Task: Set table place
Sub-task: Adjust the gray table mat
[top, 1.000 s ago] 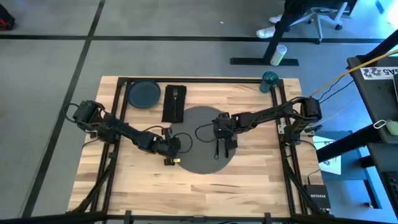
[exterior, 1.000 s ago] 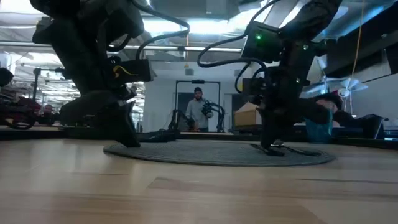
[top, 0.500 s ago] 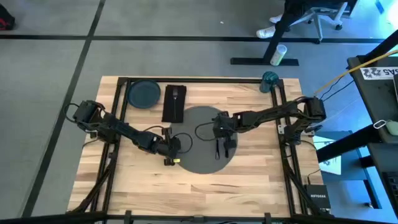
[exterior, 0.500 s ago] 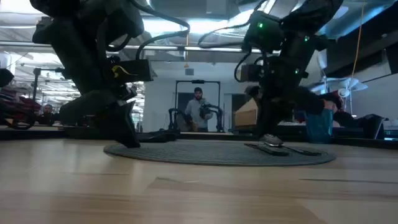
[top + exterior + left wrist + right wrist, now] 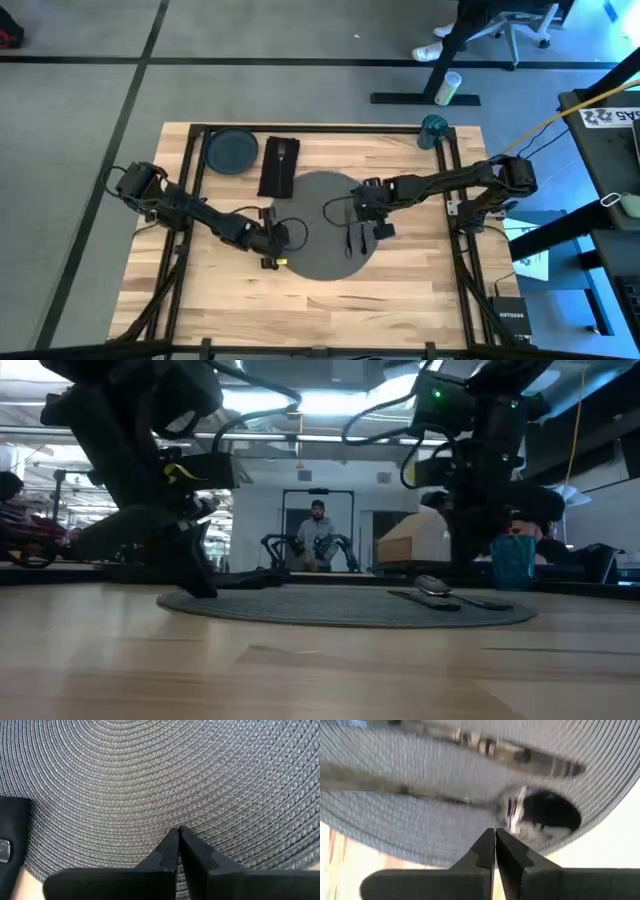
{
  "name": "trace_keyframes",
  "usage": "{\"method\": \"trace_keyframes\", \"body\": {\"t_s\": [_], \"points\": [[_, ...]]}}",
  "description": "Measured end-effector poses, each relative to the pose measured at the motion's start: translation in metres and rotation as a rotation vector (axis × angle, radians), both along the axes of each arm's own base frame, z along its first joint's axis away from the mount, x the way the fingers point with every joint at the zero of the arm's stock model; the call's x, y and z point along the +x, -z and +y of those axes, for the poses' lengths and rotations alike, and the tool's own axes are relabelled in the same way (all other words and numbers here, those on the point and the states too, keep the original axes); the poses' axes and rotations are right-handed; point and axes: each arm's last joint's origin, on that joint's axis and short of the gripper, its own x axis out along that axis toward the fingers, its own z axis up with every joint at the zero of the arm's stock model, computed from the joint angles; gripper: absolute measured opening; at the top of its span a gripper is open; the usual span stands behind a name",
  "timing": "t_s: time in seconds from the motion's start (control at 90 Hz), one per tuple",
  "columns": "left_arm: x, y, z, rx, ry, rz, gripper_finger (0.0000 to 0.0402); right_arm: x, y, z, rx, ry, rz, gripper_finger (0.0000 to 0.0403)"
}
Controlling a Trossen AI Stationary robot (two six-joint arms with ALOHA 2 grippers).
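right pincer (image 5: 378, 231) withdrew toward placemat (image 5: 310, 200) right edge, fingers together; left pincer (image 5: 268, 243) together.

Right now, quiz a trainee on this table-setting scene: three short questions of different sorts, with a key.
1. True or false: the plate sits on the placemat.
2. Which cutlery lies on the placemat beneath the right end effector?
A. a spoon and a knife
B. a fork alone
C. nothing
3. Fill in: the left end effector has its fingers ____ over the placemat's edge.

Key: 1 false, the plate stands at the table's far left corner, beside the black napkin. 2 A. 3 shut.
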Motion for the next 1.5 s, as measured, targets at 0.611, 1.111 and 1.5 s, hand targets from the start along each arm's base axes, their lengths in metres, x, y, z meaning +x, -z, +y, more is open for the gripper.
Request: {"method": "trace_keyframes", "body": {"t_s": [0.611, 1.111, 1.5], "points": [[0.000, 0.000, 0.000, 0.012, 0.023, 0.006, 0.0000, -0.024, 0.031, 0.024, 0.066, 0.050, 0.065, 0.0000], [0.000, -0.002, 0.000, -0.004, 0.018, 0.002, 0.0000, -0.030, 0.031, 0.043, 0.097, 0.044, 0.109, 0.0000], [0.003, -0.004, -0.007, -0.075, 0.029, -0.042, 0.0000, -0.035, 0.032, 0.053, 0.103, 0.040, 0.150, 0.0000]]}}
